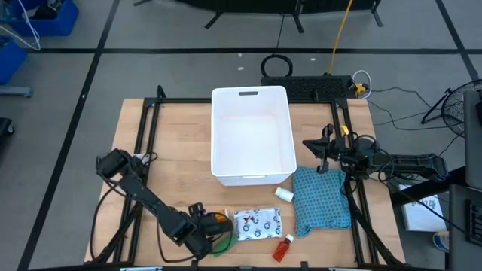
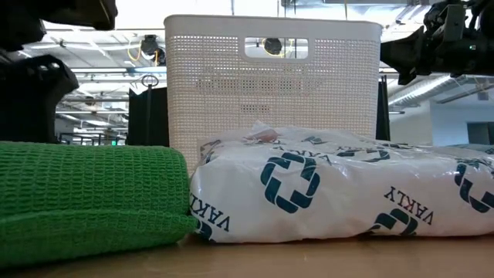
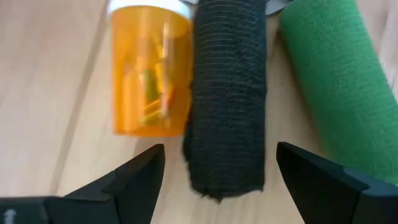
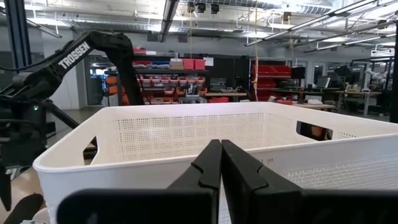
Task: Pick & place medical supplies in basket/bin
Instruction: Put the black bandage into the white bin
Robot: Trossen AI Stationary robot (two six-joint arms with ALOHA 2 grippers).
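Claw spread over black roll, lower left of desk.

Left claw (image 3: 214,171) fingers straddle the black roll (image 3: 227,93), its long axis running straight ahead; orange bottle (image 3: 149,71) and green roll (image 3: 339,81) flank it. Bin (image 1: 252,135) upper centre. Right claw (image 4: 221,162) pressed together beside bin.

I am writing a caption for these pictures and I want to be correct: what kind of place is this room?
Probably a robotics lab or workshop inside an industrial hall. The right wrist view shows shelving with red bins under a bare ceiling with strip lights, and the high view shows a wooden table on a grey floor with cables.
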